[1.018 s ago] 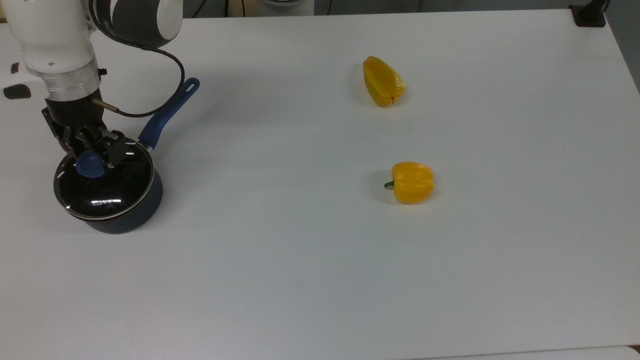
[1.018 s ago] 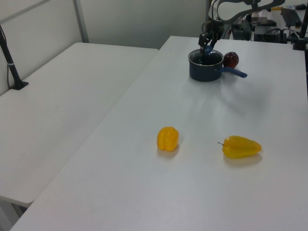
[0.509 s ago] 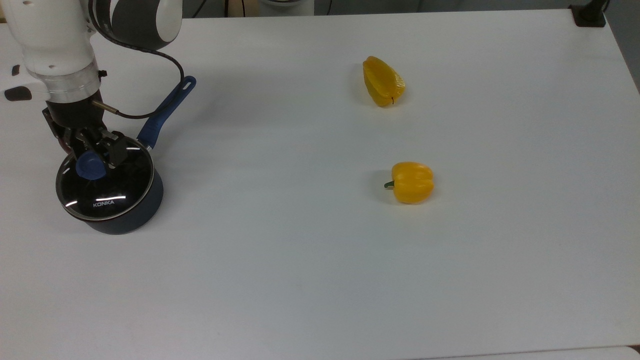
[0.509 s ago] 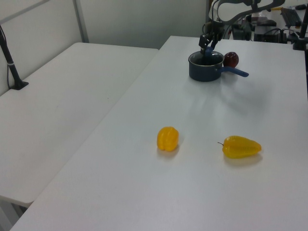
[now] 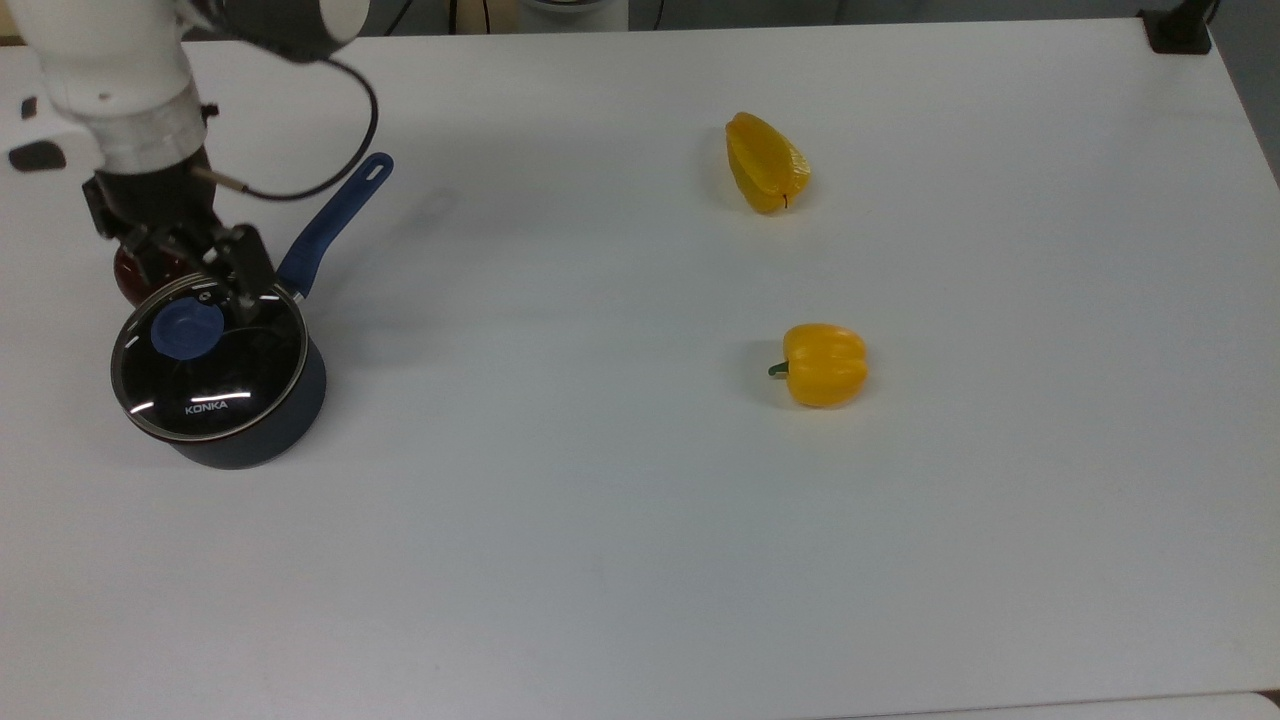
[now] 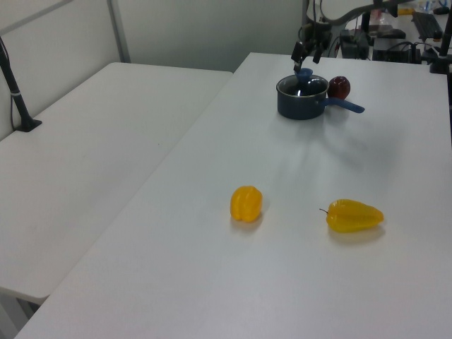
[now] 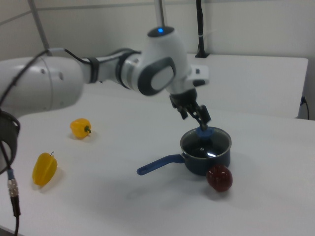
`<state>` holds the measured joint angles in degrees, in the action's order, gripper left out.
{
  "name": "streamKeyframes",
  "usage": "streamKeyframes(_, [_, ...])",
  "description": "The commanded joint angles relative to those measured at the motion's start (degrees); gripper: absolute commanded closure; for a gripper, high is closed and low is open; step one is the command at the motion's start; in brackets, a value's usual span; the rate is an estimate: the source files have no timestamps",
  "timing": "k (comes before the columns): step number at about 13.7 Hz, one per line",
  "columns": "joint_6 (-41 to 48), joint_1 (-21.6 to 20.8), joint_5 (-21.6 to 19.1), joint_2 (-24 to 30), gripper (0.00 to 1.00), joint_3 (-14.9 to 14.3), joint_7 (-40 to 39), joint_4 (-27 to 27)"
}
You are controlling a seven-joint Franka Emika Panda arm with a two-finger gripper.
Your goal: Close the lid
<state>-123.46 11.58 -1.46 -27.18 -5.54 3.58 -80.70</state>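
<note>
1. Since the earlier frames the gripper has let go of the blue knob and lifted clear of it; its fingers now stand apart, holding nothing.
2. Directly below the gripper sits one lid, a clear glass disc with a metal rim and white KONKA lettering, lying flat and closed on the pan's rim.
3. Under the lid is one saucepan, dark-bodied, resting on the tabletop.
4. One blue handle runs from the saucepan's rim, passing just beside the gripper toward the top view's upper right.
5. One dark red round fruit sits just beside the saucepan; in the top view it lies behind the gripper, partly hidden by the arm.
6. Well apart from the gripper, toward the top view's right, are two yellow peppers: a rounded one with a green stem, and a longer, pointed one farther up.
7. In the right view the gripper hangs just above the knob, not touching it.
</note>
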Motion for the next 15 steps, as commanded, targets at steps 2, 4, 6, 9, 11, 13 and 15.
streamKeyframes(2, [10.8,-6.2,3.4,8.9,0.00,0.0,-0.4,-2.4])
streamKeyframes(4, [17.3,-8.8,3.4,13.2,0.00,0.1,-0.3,-3.1])
streamKeyframes(6, [22.1,-10.8,3.4,17.5,0.00,0.1,-0.3,-4.6])
streamKeyframes(9, [26.4,-13.2,3.4,23.1,0.00,0.1,-0.3,-7.3])
streamKeyframes(11, [29.2,-15.7,3.4,25.3,0.00,-0.3,-0.3,-8.9])
streamKeyframes(13, [30.5,-17.3,3.6,26.6,0.00,-0.4,-0.3,-10.5])
streamKeyframes(15, [30.8,-17.0,3.7,26.6,0.00,-0.3,-0.3,-10.9])
